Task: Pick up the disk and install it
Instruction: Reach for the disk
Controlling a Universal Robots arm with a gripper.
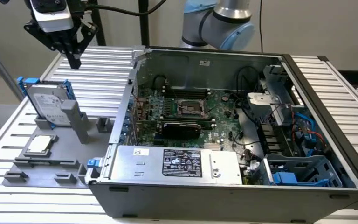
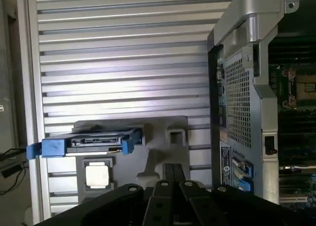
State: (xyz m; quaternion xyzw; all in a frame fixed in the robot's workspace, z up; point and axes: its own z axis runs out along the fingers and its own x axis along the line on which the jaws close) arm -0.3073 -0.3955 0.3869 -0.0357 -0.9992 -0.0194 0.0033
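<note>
Disk waits in its stand: the arm's gripper point(image 1: 74, 59) hangs over the ribbed counter point(image 1: 107, 65) at about eleven o'clock in the exterior view. Its fingers point(image 1: 73, 52) are drawn together to a single point and carry nothing. The disk point(image 1: 46, 104), clipped in its blue carrier frame, stands on edge in a grey fixture point(image 1: 42, 165) at nine o'clock. The gripper is high above it and off toward its one o'clock, well apart from it. The upright pose looks deliberate, since slots and posts in the fixture prop the disk so that its upper edge faces a grasp from above.

A small square chip point(image 1: 40, 143) lies flat in a recess of the same fixture, near the disk's six o'clock.

From the centre out to three o'clock lies the open computer case point(image 1: 331, 100), on its side with the cover off, so the motherboard point(image 1: 191, 107) can be reached from overhead. A silver power supply point(image 1: 179, 163) sits at six o'clock and a blue and grey plastic cage point(image 1: 303, 170) at about four o'clock.

In the wrist view the closed fingertips point(image 2: 169, 174) point toward the fixture, with the disk point(image 2: 94, 143) seen edge-on beyond them and not between them. By this showing the pick-up has not been made.
</note>
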